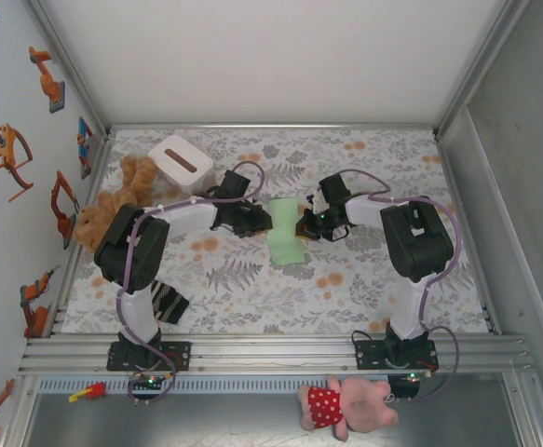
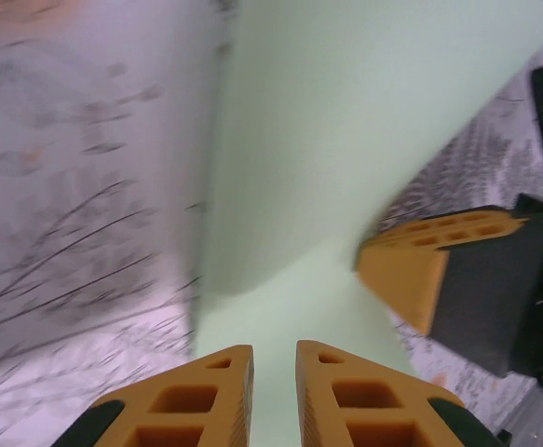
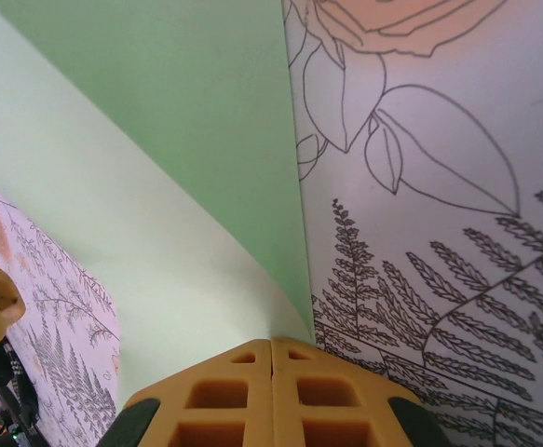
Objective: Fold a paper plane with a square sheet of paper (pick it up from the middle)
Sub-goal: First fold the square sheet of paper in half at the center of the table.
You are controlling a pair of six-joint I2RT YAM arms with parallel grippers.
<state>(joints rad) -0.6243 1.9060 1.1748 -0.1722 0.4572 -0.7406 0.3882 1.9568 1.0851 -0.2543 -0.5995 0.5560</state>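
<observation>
The square sheet of paper (image 1: pixel 285 237), pale green, lies mid-table, bent into a curl between both grippers. My left gripper (image 1: pixel 264 222) is at its left edge. In the left wrist view its orange jaws (image 2: pixel 274 349) stand a narrow gap apart over the sheet (image 2: pixel 346 140), gripping nothing, and one of the right gripper's fingers (image 2: pixel 411 270) shows opposite. My right gripper (image 1: pixel 303 227) is at the sheet's right edge. In the right wrist view it (image 3: pixel 271 341) is shut, and the lifted, curling edge of the sheet (image 3: pixel 141 233) runs into its tips. The paper plane is not folded yet.
A white box (image 1: pixel 180 161) with a dark slot and a brown plush bear (image 1: pixel 113 200) sit at the back left. A striped dark cloth (image 1: pixel 167 300) lies by the left arm's base. A pink plush pig (image 1: pixel 341 405) lies in front of the rail. The floral tablecloth (image 1: pixel 373 270) covers the table.
</observation>
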